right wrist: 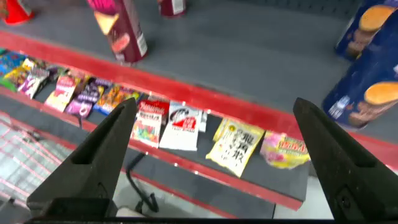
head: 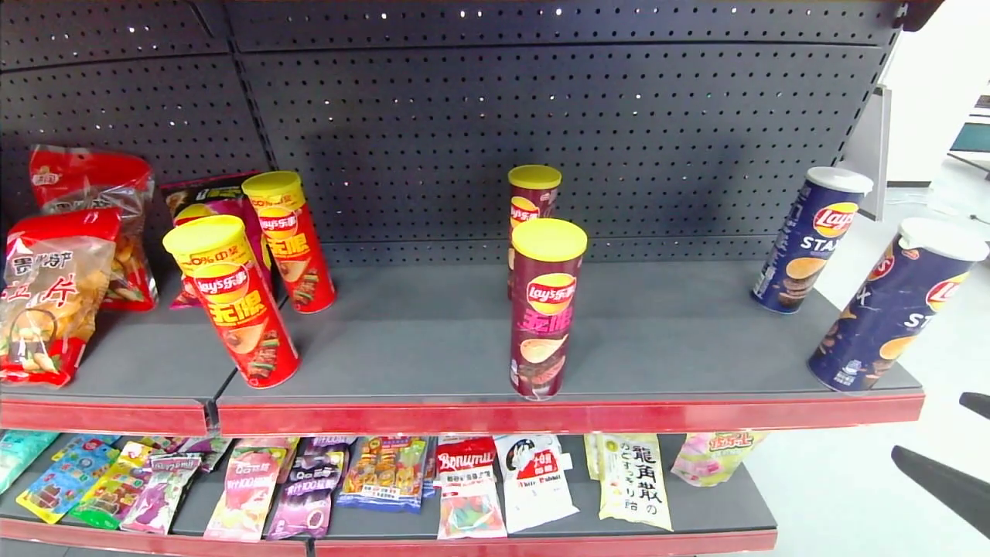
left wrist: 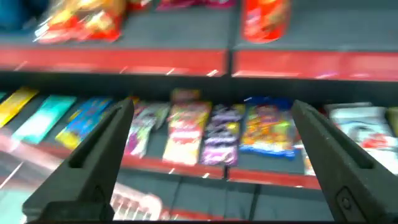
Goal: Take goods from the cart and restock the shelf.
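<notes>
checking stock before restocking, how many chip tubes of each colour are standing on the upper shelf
red cardboard chip tubes with yellow lids: 2
maroon cardboard chip tubes with yellow lids: 2
navy blue cardboard chip tubes with white lids: 2
total on the grey upper shelf: 6

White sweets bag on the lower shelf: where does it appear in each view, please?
Head view: white bag, lower shelf, below the front maroon can.
Left wrist view: blurred white bag, probably it, lower shelf.
Right wrist view: white bag, beside the pale yellow bag.
Shared landmark: the upper shelf's red edge.
</notes>
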